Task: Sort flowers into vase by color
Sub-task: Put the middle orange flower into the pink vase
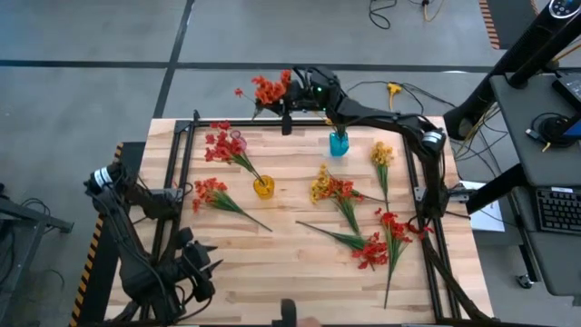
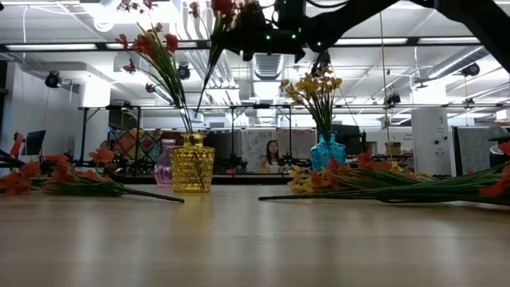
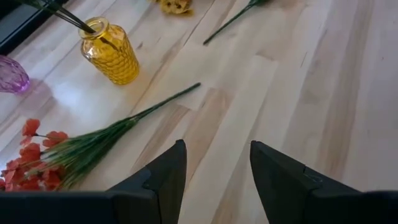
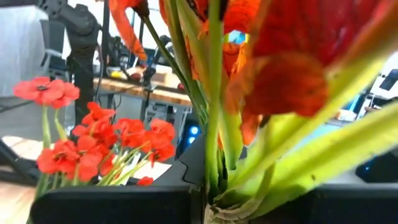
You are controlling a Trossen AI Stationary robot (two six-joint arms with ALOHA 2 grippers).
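High view: red-orange sprig (image 1: 269, 89) pinched in the right gripper (image 1: 289, 98) past the counter's (image 1: 300, 263) far edge.
Yellow vase (image 1: 263, 187) holds red sprigs, blue vase (image 1: 339, 143) yellow ones; others lie loose. Left gripper (image 3: 213, 177), jaws spread, hovers over bare wood.

Yellow vase (image 1: 263, 188) showing a honeycomb pattern; blue vase (image 1: 339, 143) holding yellow flowers (image 2: 315, 88); pink vase (image 3: 11, 74); red-orange sprigs (image 1: 214, 193) lying on pale wood table (image 1: 272, 272).
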